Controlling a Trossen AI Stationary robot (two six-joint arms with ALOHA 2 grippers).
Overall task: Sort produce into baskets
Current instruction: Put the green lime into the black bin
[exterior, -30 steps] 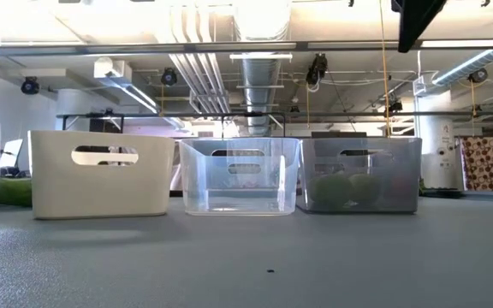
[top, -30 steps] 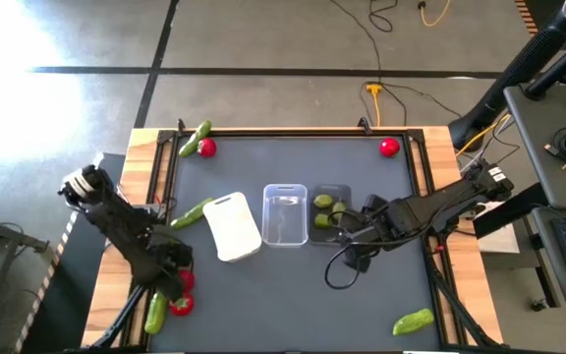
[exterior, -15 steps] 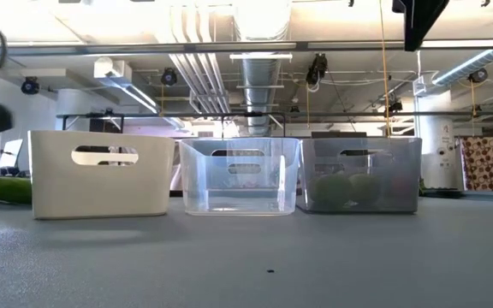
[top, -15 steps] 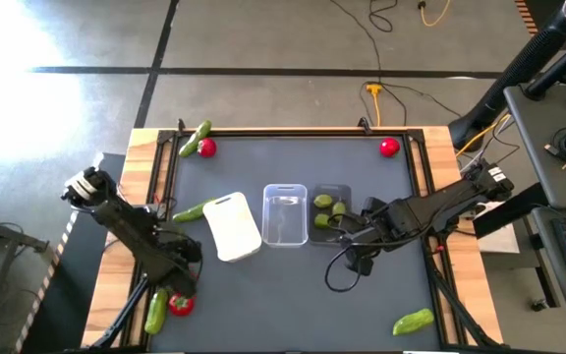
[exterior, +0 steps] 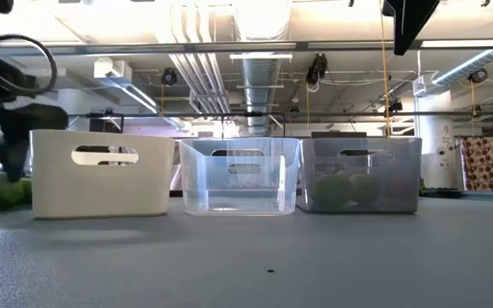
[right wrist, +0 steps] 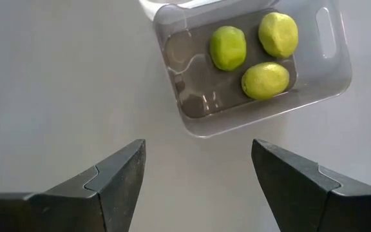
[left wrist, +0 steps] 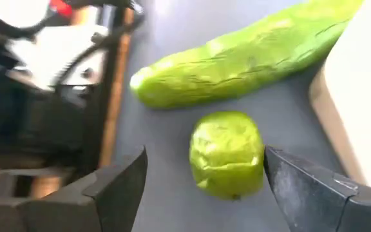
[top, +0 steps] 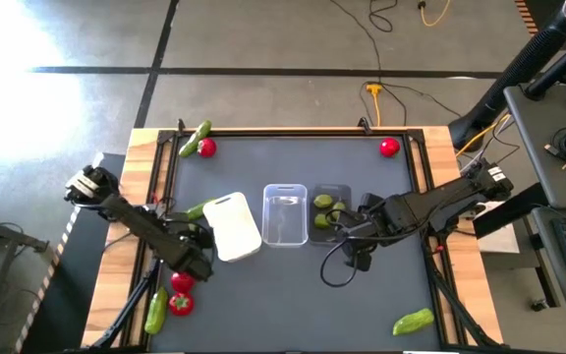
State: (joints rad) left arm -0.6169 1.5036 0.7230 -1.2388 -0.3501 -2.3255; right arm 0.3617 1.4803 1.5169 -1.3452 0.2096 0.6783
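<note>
My left gripper [left wrist: 203, 169] is open, low over the table just left of the white basket [top: 232, 226]. Its fingers stand on either side of a yellow-green lime [left wrist: 227, 153] that rests on the table. A long green cucumber [left wrist: 243, 55] lies just beyond the lime and also shows in the high view [top: 196, 208]. In the low view the gripper [exterior: 11, 120] is a dark shape left of the white basket [exterior: 101, 174]. My right gripper [right wrist: 198, 154] is open and empty above the table, near the dark grey basket [right wrist: 314, 84], which holds three limes [right wrist: 228, 47].
A clear basket [top: 285, 214] stands between the white and dark ones. Two tomatoes [top: 181, 295] and a cucumber [top: 155, 311] lie at the near left. A tomato [top: 207, 147] and a cucumber [top: 197, 137] lie at the far left, a tomato [top: 389, 147] at the far right and a cucumber [top: 413, 321] at the near right.
My left gripper has gone from over the tomatoes at the near left toward the far and right, up to the white basket's left side, and is now around the lime.
</note>
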